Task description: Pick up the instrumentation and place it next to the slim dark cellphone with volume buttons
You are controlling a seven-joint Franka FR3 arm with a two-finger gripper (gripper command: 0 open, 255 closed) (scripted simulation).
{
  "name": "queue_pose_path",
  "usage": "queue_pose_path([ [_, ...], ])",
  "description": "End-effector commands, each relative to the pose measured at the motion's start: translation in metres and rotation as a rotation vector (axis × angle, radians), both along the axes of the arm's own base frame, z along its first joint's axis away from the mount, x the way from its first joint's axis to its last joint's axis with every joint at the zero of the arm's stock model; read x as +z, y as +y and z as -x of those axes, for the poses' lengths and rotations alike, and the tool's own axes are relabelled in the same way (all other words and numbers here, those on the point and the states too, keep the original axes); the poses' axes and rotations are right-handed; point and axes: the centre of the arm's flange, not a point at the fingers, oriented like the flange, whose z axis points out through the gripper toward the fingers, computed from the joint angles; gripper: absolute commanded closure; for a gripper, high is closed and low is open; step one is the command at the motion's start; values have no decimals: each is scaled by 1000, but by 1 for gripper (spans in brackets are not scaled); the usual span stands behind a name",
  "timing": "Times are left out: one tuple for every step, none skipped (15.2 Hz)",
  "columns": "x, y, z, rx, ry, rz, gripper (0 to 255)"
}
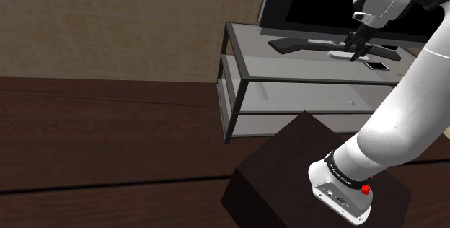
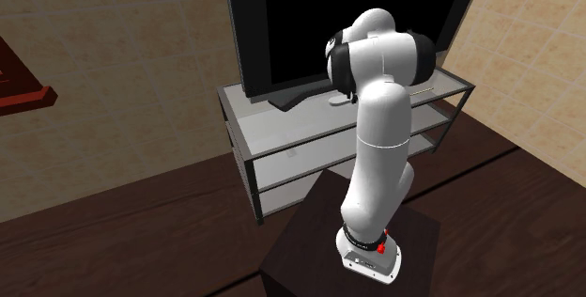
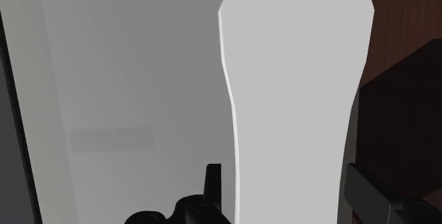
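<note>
The instrument [image 1: 337,55] is a pale, elongated white thing lying on top of the grey TV stand [image 1: 288,68], in front of the television's foot. My black gripper [image 1: 360,55] is down at it, near its right end in the shoulder view. In the wrist view the light grey instrument [image 3: 297,102] runs lengthwise between my fingers [image 3: 213,180], gripper [image 3: 283,174] open. A thin gap shows at one finger, and the other sits at its edge. The slim dark cellphone [image 1: 376,65] lies flat just right of the gripper.
A large black television [image 1: 339,3] stands close behind the gripper on a dark foot [image 1: 303,44]. The stand has lower shelves [image 2: 282,154] and dark posts. My dark box stand [image 1: 288,169] sits on brown flooring. A red-brown shelf [image 2: 23,93] hangs on the tiled wall.
</note>
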Motion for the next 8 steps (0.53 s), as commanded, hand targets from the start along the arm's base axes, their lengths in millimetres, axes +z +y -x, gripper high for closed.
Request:
queue_pose_path([
  [0,-23,15,2,-1,0,255],
  [0,-34,22,2,-1,0,255],
  [0,-45,29,2,-1,0,255],
  [0,-56,36,2,-1,0,255],
  [0,-67,43,2,-1,0,255],
  [1,-77,50,2,-1,0,255],
  [-5,-77,50,2,-1,0,255],
  [-10,-77,50,2,-1,0,255],
])
